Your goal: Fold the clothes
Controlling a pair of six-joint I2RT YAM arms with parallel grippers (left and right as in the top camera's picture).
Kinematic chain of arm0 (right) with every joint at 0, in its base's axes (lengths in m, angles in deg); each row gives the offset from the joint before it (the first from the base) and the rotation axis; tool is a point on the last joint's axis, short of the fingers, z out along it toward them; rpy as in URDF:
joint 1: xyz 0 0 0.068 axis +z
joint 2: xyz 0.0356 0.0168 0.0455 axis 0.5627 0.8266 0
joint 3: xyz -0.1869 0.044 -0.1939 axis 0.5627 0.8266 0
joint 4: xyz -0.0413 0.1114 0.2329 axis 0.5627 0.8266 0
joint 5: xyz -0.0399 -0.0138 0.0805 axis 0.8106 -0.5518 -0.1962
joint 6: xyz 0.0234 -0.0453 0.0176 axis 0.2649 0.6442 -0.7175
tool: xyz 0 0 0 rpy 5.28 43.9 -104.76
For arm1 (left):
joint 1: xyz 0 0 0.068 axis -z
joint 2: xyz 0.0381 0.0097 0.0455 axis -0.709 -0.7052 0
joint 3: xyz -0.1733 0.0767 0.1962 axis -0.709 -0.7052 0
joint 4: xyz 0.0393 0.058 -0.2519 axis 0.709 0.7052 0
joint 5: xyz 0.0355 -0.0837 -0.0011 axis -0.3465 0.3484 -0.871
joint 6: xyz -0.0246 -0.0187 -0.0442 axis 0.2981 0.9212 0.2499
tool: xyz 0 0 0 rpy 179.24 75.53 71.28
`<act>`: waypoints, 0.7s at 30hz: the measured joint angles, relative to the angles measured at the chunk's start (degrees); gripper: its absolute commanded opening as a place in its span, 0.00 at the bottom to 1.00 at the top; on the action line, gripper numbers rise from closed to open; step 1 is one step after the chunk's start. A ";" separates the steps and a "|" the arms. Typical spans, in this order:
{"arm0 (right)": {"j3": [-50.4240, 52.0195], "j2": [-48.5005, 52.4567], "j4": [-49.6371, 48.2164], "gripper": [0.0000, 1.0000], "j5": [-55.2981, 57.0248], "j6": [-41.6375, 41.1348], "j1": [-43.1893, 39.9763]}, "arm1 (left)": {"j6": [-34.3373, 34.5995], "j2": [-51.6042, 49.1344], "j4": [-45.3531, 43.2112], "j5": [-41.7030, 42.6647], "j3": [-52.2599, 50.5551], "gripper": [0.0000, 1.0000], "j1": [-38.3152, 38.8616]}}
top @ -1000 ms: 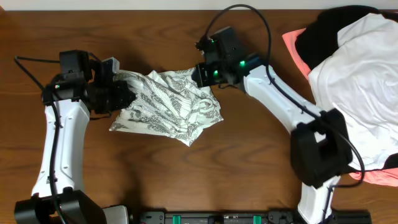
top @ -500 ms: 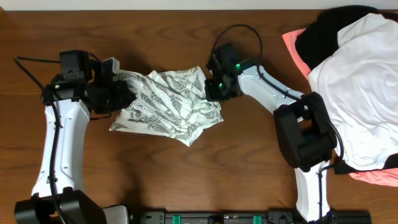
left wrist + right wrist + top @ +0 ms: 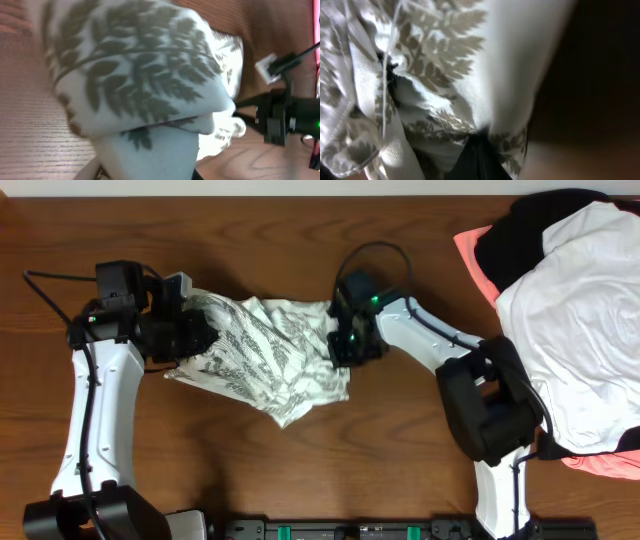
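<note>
Right now my left gripper point(image 3: 197, 335) is pressed together on the left end of the fern-print garment point(image 3: 265, 350). My right gripper point(image 3: 338, 345) pinches its right edge, so the cloth lies rumpled over the table point(image 3: 300, 470) between my two grips. One printed garment, two grippers. Well apart, at the far right, sits a pile: one plain white garment point(image 3: 580, 310) over one black garment point(image 3: 515, 235) and coral-pink fabric point(image 3: 470, 248).

A dark brown wooden table point(image 3: 250, 480) with clear grain fills nearly the whole frame under even light. A pale strip point(image 3: 200, 187) runs along the top edge. At the right, a plain white garment point(image 3: 580, 330) lies over black cloth point(image 3: 510, 240) and coral-pink cloth point(image 3: 470, 250)
</note>
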 measured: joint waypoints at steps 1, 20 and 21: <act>0.11 -0.04 2.25 0.01 -0.63 0.04 0.48 | 0.00 0.00 0.00 0.00 0.00 0.06 0.00; 1.49 -0.07 6.51 0.02 -4.81 -0.07 8.41 | 4.44 0.00 0.85 0.46 0.00 0.06 6.58; 1.60 -0.07 6.43 0.02 -5.09 -0.07 8.35 | 4.48 0.00 0.85 0.48 0.00 0.06 7.72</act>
